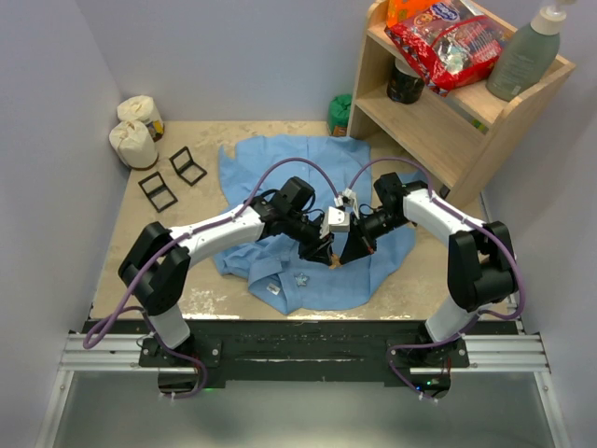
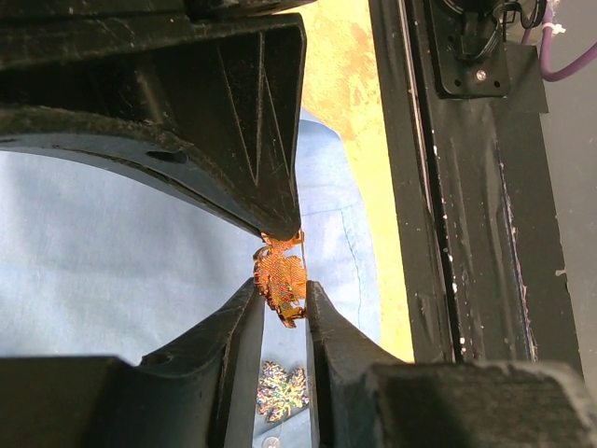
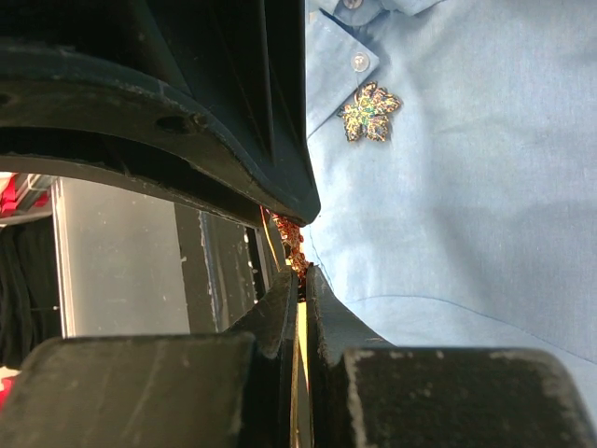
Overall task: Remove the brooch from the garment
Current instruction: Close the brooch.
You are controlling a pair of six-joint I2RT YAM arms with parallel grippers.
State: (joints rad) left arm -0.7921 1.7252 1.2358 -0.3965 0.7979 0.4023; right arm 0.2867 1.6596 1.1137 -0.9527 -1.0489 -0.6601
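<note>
Two robot arms meet over a light-blue shirt spread on the desk. The left end effector is clamped on a small orange brooch, its fingertips touching the piece from either side, just above the shirt's front near the desk's near edge. The right end effector pinches the same orange brooch edge-on, its jaws almost together. The pin is free of the cloth. A second, glittering leaf-shaped brooch lies flat on the cloth beside a white button, close by.
</note>
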